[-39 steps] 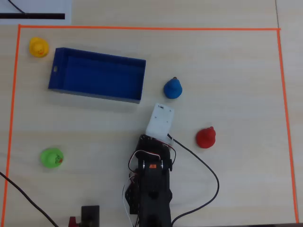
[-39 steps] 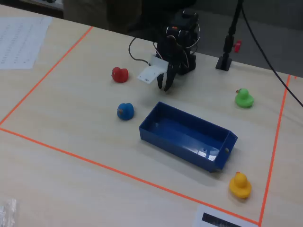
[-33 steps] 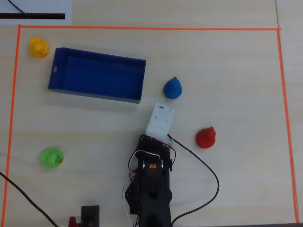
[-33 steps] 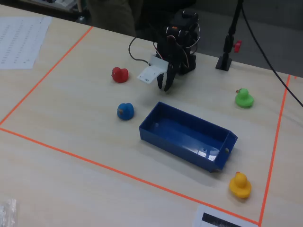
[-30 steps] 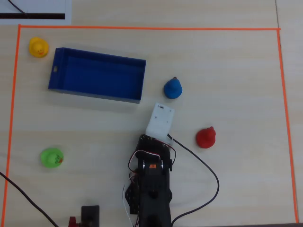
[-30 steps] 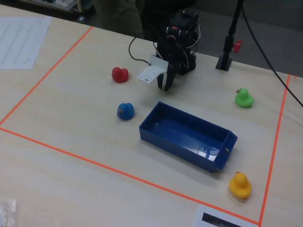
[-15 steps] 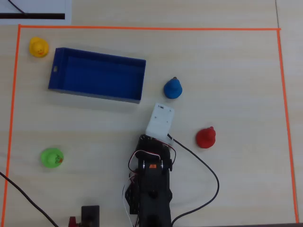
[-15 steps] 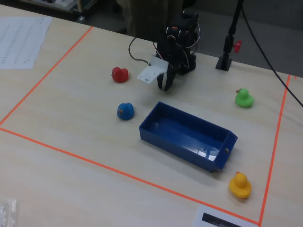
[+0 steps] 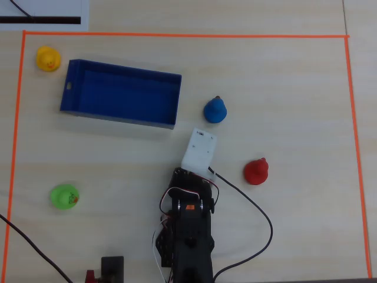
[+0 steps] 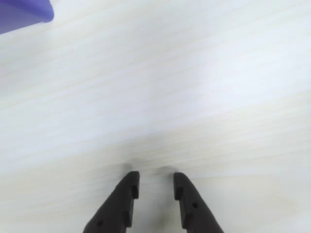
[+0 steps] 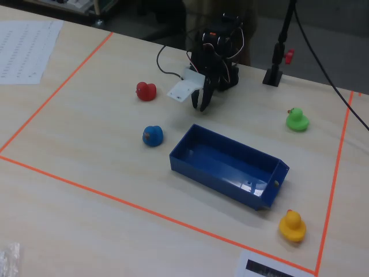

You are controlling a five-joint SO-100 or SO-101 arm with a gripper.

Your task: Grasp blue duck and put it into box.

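From the wrist view the gripper [image 10: 155, 187] was parted only a little with nothing between the fingers, just pale wooden table [image 10: 170, 97] under it and a blurry blue corner top left, probably the box. In the overhead view the arm's white camera housing [image 9: 199, 151] hung over bare table, the blue duck [image 9: 215, 110] sat just beyond it, right of the box [image 9: 120, 94], not touching. Red duck [image 9: 256, 171], green duck [image 9: 64, 196] and yellow duck [image 9: 48, 58] sat scattered inside the orange tape border [image 9: 177, 36].
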